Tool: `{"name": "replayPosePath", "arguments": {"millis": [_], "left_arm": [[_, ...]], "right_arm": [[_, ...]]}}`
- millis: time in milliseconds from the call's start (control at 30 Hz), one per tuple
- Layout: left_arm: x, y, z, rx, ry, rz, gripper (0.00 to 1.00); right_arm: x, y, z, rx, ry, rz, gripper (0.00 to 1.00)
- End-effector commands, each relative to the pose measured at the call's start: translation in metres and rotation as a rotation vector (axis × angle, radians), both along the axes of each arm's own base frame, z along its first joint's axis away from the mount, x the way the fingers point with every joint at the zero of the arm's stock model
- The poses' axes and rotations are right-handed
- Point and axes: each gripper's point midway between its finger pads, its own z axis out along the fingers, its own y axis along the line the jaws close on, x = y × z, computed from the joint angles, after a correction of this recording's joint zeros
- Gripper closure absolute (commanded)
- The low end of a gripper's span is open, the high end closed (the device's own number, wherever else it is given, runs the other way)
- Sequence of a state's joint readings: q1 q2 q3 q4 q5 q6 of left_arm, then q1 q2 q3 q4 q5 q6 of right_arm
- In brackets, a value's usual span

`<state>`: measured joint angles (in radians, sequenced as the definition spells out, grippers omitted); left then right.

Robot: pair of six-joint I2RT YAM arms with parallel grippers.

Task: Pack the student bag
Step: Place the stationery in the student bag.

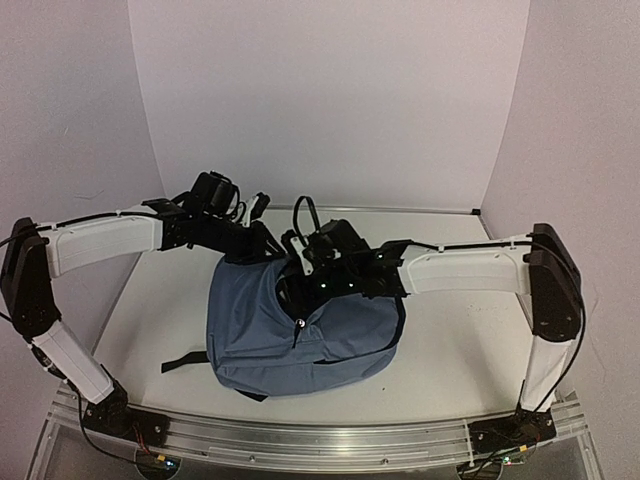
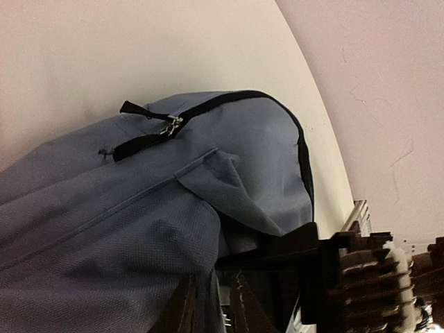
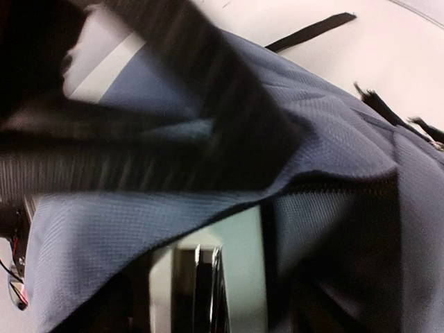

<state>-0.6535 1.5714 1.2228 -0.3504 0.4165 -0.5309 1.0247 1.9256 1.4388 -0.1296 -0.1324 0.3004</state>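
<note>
The backpack (image 1: pixel 300 335) lies flat in the middle of the tabletop (image 1: pixel 460 350), a little left of centre, with its lower end close to the near edge. Both tools meet at its far end.

The left tool (image 1: pixel 265 238) points down at the far left part of the bag. The right tool (image 1: pixel 297 268) is just beside it, on the bag's upper edge. The left arm (image 1: pixel 105 240) rises from the near left corner, bends at a high elbow over the left edge, and runs its white forearm level toward the centre. The right arm (image 1: pixel 470 272) mirrors this from the near right corner.

In the left wrist view, cloth bunches up against the tool, but I cannot tell how far open it is or whether it holds any cloth. The right wrist view is blurred, with a dark band lying across the cloth, so that tool's opening and grip cannot be told either.

The bag is slate-blue cloth, slumped and creased. A black zipper (image 2: pixel 208 105) curves round one end, with a small metal pull (image 2: pixel 171 125) by it. A black strap (image 1: pixel 185 362) trails from its left side toward the near left corner. A metal rail (image 1: pixel 320 440) runs along the near edge, and pale walls (image 1: pixel 320 100) close in the other sides.
</note>
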Motion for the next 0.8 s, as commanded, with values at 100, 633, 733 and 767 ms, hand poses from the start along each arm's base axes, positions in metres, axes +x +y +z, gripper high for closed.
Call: {"name": "replayPosePath", "arguments": {"millis": [100,633,733,767], "left_arm": [[0.012,0.028,0.057,-0.042,-0.146,0.163,0.29],[-0.065,0.141,-0.066,0.077,0.271,0.526,0.00],[-0.067,0.139,-0.074,0.041,0.279,0.533,0.05],[-0.066,0.137,-0.077,0.029,0.281,0.530,0.11]], "right_arm": [[-0.028,-0.051,0.089,0.040,-0.158,0.016,0.18],[-0.001,-0.076,0.042,-0.216,-0.124,-0.179,0.15],[0.019,-0.078,0.021,-0.247,-0.095,-0.230,0.24],[0.024,-0.077,0.017,-0.247,-0.085,-0.237,0.32]]}}
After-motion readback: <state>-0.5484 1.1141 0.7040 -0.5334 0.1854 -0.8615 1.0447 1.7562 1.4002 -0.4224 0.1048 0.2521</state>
